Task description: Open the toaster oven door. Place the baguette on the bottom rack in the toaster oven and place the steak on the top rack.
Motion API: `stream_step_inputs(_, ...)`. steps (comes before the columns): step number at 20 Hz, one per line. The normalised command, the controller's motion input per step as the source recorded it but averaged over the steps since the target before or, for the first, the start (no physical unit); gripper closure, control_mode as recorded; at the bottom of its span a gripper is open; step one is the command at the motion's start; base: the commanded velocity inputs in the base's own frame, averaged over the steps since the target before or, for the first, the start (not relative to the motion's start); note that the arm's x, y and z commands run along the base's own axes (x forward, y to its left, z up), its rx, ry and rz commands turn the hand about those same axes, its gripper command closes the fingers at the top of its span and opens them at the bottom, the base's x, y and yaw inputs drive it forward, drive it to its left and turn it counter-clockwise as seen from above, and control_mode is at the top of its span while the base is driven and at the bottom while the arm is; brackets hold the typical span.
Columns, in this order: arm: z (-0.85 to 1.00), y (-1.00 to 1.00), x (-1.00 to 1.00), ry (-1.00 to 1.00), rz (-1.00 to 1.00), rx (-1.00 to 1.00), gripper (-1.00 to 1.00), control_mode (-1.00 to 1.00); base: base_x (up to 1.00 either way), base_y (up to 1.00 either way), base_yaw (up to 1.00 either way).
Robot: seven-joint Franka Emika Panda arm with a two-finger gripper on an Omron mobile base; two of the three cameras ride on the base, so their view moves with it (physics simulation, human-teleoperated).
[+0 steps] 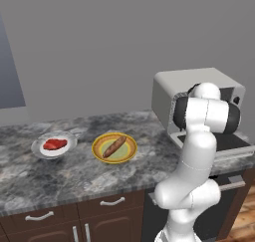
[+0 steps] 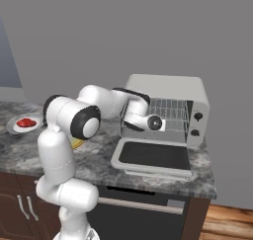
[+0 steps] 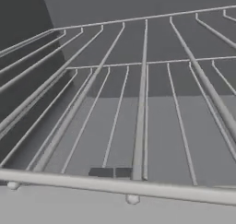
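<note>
A grey-veined stone counter point(image 1: 74, 171) runs over dark wood cabinets with pale handles point(image 1: 112, 201), against a plain grey wall point(image 1: 99, 42); wood flooring point(image 2: 225, 224) shows at the lower right. The toaster oven point(image 2: 168, 88) stands at the counter's right end, its door point(image 2: 154, 156) folded down flat over the counter edge. Well to its left, the steak point(image 1: 55, 144) lies on a white plate point(image 1: 40, 150), and beside that the baguette point(image 1: 114, 146) lies on a yellow-rimmed green plate point(image 1: 127, 154). The arm reaches into the oven mouth, its forearm hiding the cavity's left part in the right base view and most of the opening in the left base view. In the hand view the gripper point(image 3: 113, 172) shows as two dark tips drawn together just above a wire rack's point(image 3: 138, 103) front bar, holding nothing. Which of the two racks this is cannot be told. Two black knobs point(image 2: 196, 124) sit on the oven's right side.
</note>
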Motion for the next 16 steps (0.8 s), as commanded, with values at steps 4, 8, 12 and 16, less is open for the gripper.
stream_step_inputs(4, -0.74, -0.3, -0.13, 0.59, 0.0, -0.13, 1.0, -1.0, 0.0, 0.0, 0.0)
stream_step_inputs(8, -0.86, -0.21, -0.25, 0.65, -0.05, -0.14, 1.0, -1.0, 0.0, 0.0, 0.0)
stream_step_inputs(12, -0.99, -0.06, -0.42, 0.64, -0.07, -0.18, 1.0, -1.0, 0.0, 0.0, 0.0)
stream_step_inputs(16, -1.0, -0.07, -0.73, 0.56, -0.08, -0.21, 1.0, -1.0, 0.0, 0.0, 0.0)
